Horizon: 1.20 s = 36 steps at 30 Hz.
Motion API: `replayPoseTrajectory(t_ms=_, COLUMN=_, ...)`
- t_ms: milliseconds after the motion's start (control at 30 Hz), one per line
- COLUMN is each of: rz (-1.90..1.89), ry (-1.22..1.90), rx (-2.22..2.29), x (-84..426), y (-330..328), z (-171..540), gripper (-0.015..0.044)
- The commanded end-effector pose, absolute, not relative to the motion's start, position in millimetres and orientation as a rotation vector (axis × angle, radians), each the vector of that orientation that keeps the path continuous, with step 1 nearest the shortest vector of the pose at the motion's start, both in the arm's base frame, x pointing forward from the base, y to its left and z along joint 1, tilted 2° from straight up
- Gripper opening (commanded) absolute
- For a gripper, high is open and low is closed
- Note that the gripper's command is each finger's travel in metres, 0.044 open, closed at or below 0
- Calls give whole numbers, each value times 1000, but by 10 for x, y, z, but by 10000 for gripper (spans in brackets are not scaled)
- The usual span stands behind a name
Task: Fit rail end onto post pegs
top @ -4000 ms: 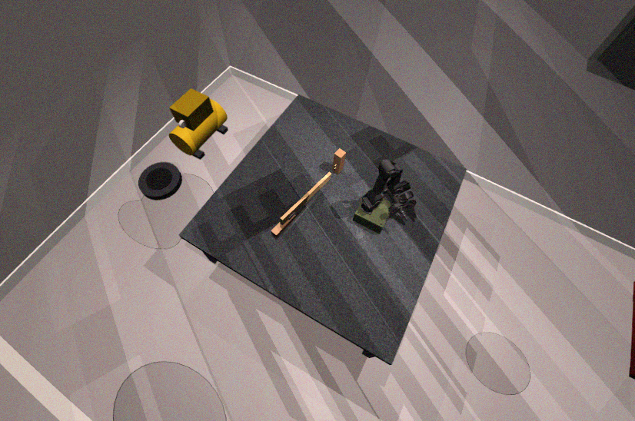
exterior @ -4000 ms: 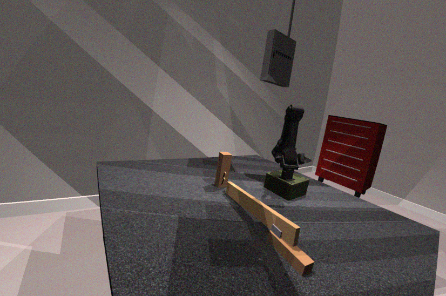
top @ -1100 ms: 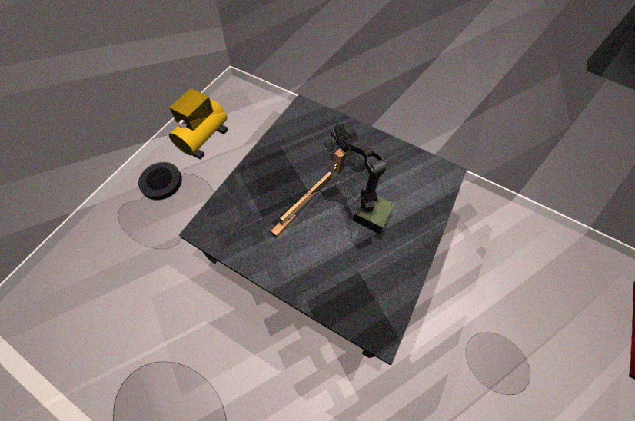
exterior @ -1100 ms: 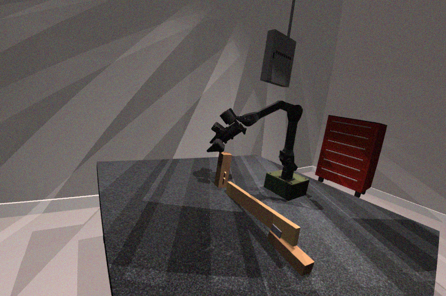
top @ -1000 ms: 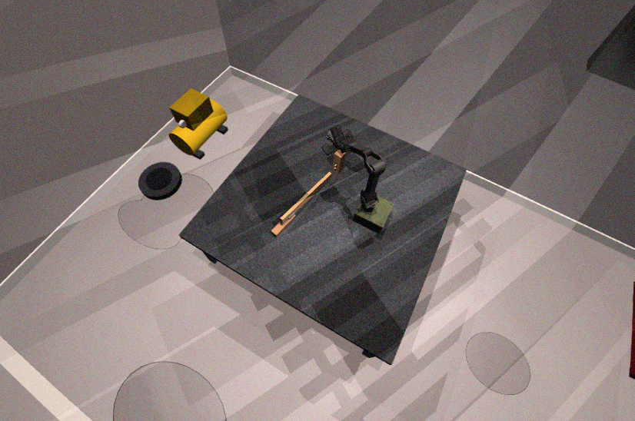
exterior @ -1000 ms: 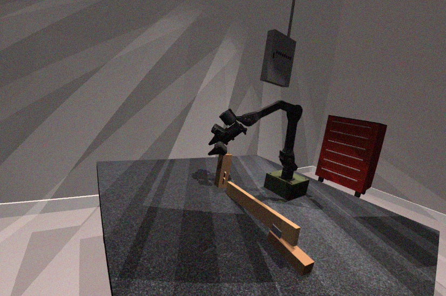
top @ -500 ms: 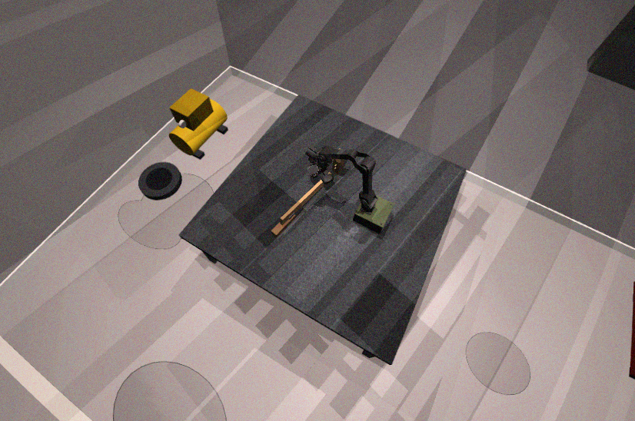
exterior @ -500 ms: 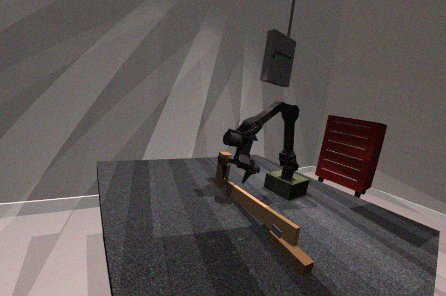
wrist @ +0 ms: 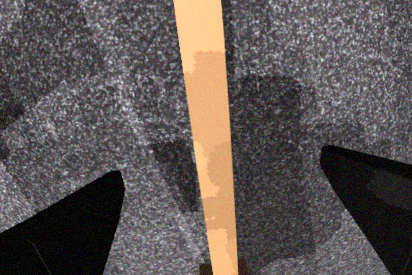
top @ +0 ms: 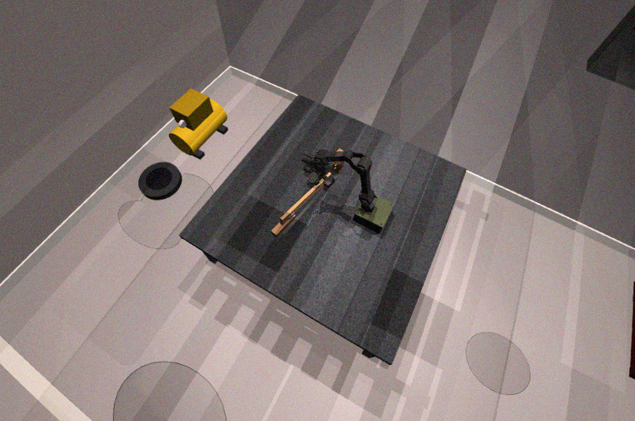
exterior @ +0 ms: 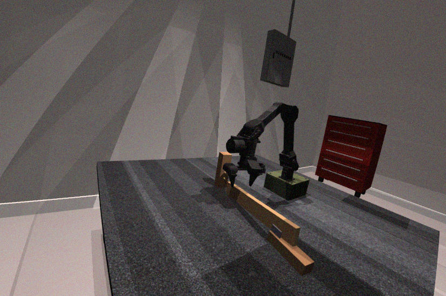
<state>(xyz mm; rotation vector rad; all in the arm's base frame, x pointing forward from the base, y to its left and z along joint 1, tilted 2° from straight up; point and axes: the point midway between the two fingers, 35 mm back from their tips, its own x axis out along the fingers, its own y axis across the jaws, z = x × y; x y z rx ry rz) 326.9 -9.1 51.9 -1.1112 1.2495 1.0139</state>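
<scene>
Two fingers stand wide apart, holding nothing, one on each side of the rail (wrist: 202,87). The rail lies on the dark speckled bench (exterior: 162,220). Grey walls.

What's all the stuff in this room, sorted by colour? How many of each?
Wooden: 3, rail, post, footboard block
Black: 2, robot arm, ring on the floor
Yellow: 1, tank machine
Red: 1, drawer cabinet
Grey: 1, hanging box
Total: 8
</scene>
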Motion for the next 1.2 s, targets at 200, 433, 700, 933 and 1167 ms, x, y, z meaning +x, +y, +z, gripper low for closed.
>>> replayPoseTrajectory(t_ms=200, rz=1029, ry=1250, rx=-1110, x=3272, y=-84, z=344, gripper=440)
replayPoseTrajectory(t_ms=433, rz=1029, ry=1250, rx=-1110, x=3281, y=-86, z=232, gripper=440)
replayPoseTrajectory(t_ms=700, rz=1029, ry=1250, rx=-1110, x=3286, y=-88, z=104, gripper=440)
replayPoseTrajectory(t_ms=933, rz=1029, ry=1251, rx=-1110, x=3286, y=-90, z=-8, gripper=440)
replayPoseTrajectory(t_ms=1167, rz=1029, ry=1251, rx=-1110, x=3281, y=-92, z=-118, gripper=440)
